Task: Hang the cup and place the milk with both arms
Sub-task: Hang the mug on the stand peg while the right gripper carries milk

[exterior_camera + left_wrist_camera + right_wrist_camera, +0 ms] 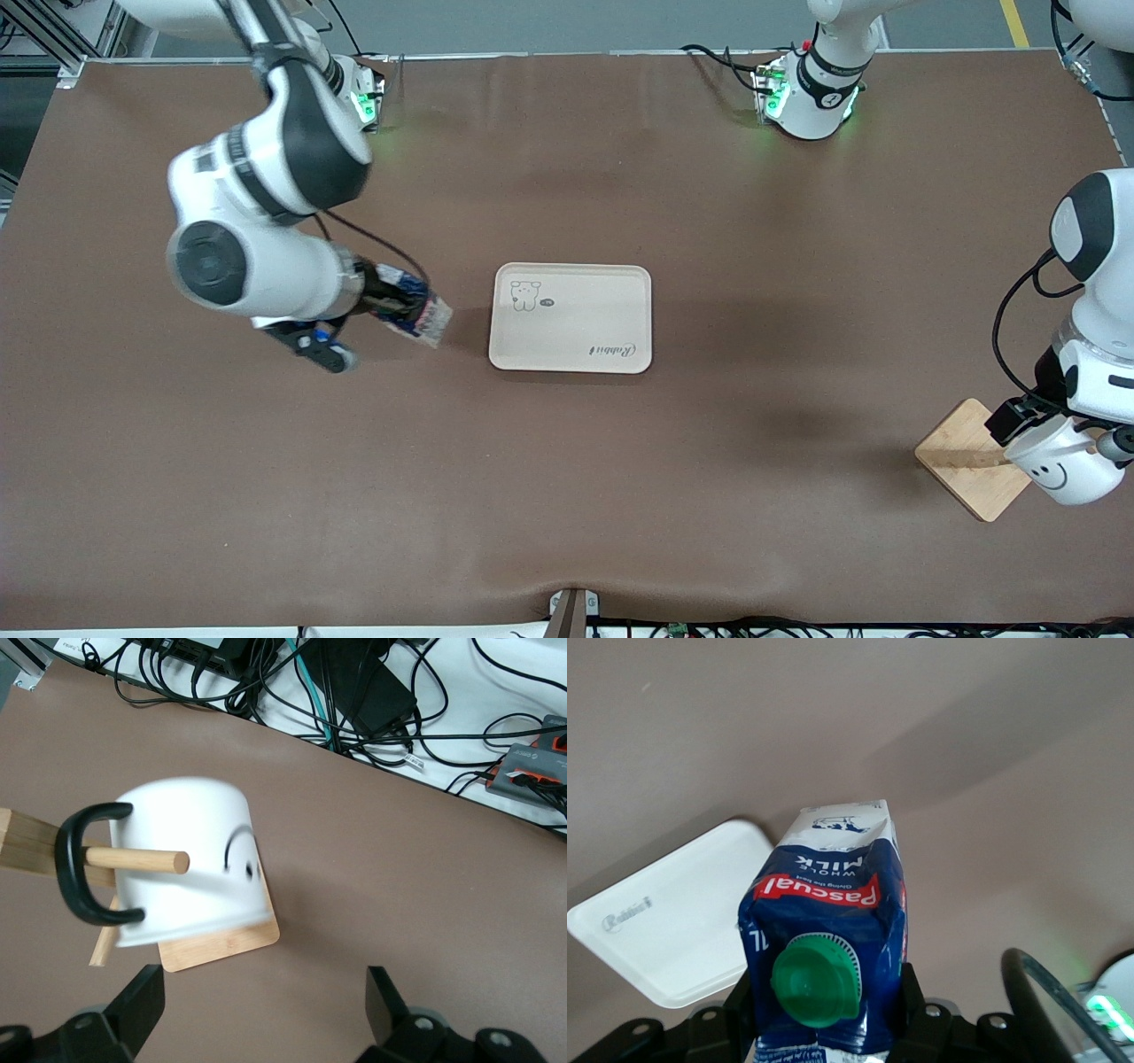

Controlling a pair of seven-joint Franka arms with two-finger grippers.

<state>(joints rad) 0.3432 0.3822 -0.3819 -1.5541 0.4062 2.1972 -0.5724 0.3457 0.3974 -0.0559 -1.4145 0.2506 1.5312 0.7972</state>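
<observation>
The white cup [1066,465] with the smiley face hangs by its black handle [80,864] on the wooden peg [146,859] of a small rack at the left arm's end of the table. My left gripper [266,1014] is open and empty just beside the cup [190,859], its fingers apart from it. My right gripper [824,1014] is shut on the blue milk carton [828,895] just below its green cap [815,979]. It holds the carton [423,315] tilted above the table, beside the tray on the right arm's side.
A cream tray [571,359] with a dog drawing lies at the table's middle; it also shows in the right wrist view [656,939]. The rack's wooden base [961,461] sits near the table edge. Cables lie off the table edge [354,700].
</observation>
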